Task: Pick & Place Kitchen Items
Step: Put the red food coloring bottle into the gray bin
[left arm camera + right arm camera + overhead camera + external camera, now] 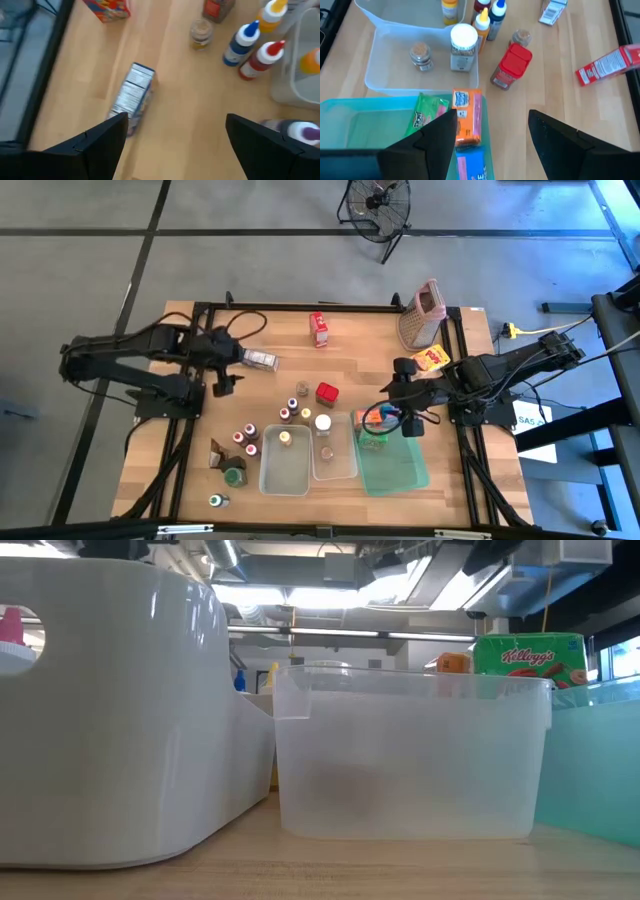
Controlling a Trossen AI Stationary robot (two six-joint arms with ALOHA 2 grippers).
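While I watched from above, my left gripper (225, 375) hung with its fingers spread wide and empty over the small blue-and-white carton (134, 92), which lay on its side on the bare wood table (350, 350), its printed label up. My right gripper (492, 132), also spread and holding nothing, hovered at the edge of the green tray (350, 125), where orange, green and blue packets (468, 120) lay.

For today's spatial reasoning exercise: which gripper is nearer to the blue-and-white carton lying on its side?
Left. The left gripper hangs right beside the blue-and-white carton, jaws open. The right gripper is far across the table, over the green tray.
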